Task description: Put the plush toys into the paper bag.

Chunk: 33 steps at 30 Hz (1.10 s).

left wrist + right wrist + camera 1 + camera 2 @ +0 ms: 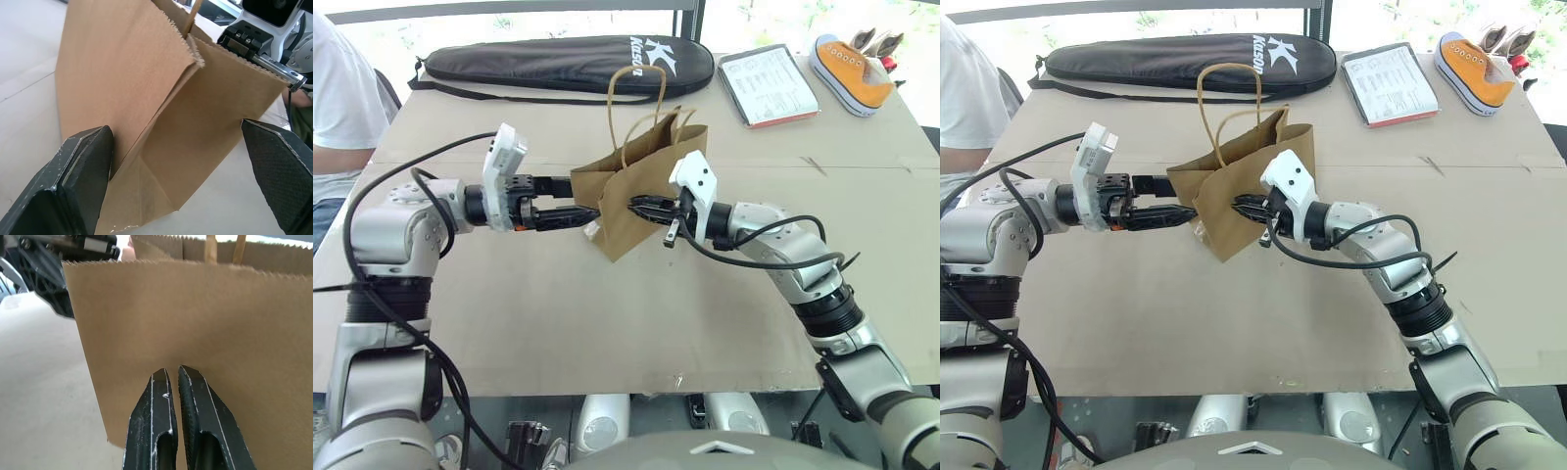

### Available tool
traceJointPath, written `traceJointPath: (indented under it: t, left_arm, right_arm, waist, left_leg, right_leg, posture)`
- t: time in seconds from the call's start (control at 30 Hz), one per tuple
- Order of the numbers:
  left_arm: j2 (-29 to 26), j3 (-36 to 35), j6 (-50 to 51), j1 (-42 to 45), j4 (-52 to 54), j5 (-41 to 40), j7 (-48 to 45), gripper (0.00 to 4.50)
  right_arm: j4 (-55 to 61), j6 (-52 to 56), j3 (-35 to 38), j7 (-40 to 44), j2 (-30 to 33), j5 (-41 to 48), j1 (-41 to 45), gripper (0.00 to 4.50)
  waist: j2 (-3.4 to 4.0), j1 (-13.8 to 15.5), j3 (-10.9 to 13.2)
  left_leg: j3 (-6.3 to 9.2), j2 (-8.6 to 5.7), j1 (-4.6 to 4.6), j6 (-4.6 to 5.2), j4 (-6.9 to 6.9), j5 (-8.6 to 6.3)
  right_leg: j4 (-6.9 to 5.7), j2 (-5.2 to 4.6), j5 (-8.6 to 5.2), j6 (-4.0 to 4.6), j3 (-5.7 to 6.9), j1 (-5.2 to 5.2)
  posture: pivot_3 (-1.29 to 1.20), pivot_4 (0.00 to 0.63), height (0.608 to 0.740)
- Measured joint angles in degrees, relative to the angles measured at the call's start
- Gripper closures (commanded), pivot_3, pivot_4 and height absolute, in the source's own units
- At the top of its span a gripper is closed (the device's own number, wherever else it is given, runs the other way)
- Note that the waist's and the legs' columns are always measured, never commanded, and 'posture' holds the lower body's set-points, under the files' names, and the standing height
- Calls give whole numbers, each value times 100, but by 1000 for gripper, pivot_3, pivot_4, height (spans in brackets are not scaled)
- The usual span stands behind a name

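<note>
Two robot grippers meet at a brown paper bag on a cardboard-covered table.

The left gripper (579,212), at nine o'clock, has its fingers spread wide around one end of the brown kraft paper bag (641,191), which is tilted at centre. At three o'clock, the right gripper (636,205), fingers clenched together, presses the bag's side. A black racket case (568,61) lies at twelve o'clock.

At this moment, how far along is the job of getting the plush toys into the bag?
Early stage. Nothing looks done: no plush toy can be seen in or near the brown kraft paper bag. In hand: the bag stands tilted on the cardboard-covered table, the right gripper with fingers shut against its side wall, the left gripper open around its opposite lower edge. Left: steady and open the bag, then load both toys.
</note>
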<state>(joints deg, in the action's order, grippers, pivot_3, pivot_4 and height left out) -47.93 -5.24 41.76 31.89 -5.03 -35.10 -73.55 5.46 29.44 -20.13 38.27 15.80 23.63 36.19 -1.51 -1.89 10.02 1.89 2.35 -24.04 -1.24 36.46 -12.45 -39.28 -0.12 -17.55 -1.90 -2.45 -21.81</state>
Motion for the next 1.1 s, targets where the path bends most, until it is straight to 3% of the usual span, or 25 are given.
traceJointPath:
  t: [0.27,0.6,0.7,0.83,0.97,1.07,1.1]
  left_arm:
    - [16,-306,42,-538,772,-169,388,0]
    - [501,-1043,173,-1312,2285,-378,2153,0]
    - [726,-976,163,-1485,2673,-265,2698,666]
    - [1181,-543,-89,-1966,3157,262,3467,2573]
    - [1258,-485,-390,-2075,3206,539,3726,4434]
    - [1357,-405,-1020,-2041,3003,835,3711,4480]
    - [1357,-360,-1186,-2008,2887,905,3658,4499]
  right_arm:
    - [-82,32,105,44,-158,-92,-11,4413]
    - [-83,31,155,98,-392,-106,-89,4413]
    - [-83,29,158,130,-451,-106,-91,4500]
    - [-9,45,297,148,-421,-86,-168,4500]
    - [396,104,530,165,-247,17,-403,4500]
    - [901,73,836,194,-5,144,-739,4500]
    - [1055,6,926,231,73,166,-860,4253]
  waist:
    - [0,-25,0]
    - [0,-22,0]
    - [0,-27,0]
    - [-1,-23,-1]
    - [0,-10,0]
    - [-1,10,-1]
    - [0,13,0]
  left_leg:
    - [-6,1,13,-1,2,0]
    - [-6,8,19,-1,12,1]
    - [-11,3,23,-1,13,1]
    - [-9,4,25,-1,13,1]
    - [-5,2,25,-2,13,1]
    - [-8,-2,25,-2,13,1]
    - [-10,-4,25,-2,13,1]
  right_leg:
    - [-20,1,0,0,-10,0]
    - [-39,-3,0,0,-13,1]
    - [-42,-5,0,0,-20,3]
    - [-43,-7,0,0,-20,5]
    - [-45,-4,0,0,-16,6]
    - [-39,-8,0,0,-18,8]
    - [-39,-9,0,0,-19,8]
  posture:
    - [0,150,740]
    - [0,150,740]
    - [0,150,740]
    - [0,150,740]
    - [0,150,740]
    - [0,150,740]
    - [0,150,740]
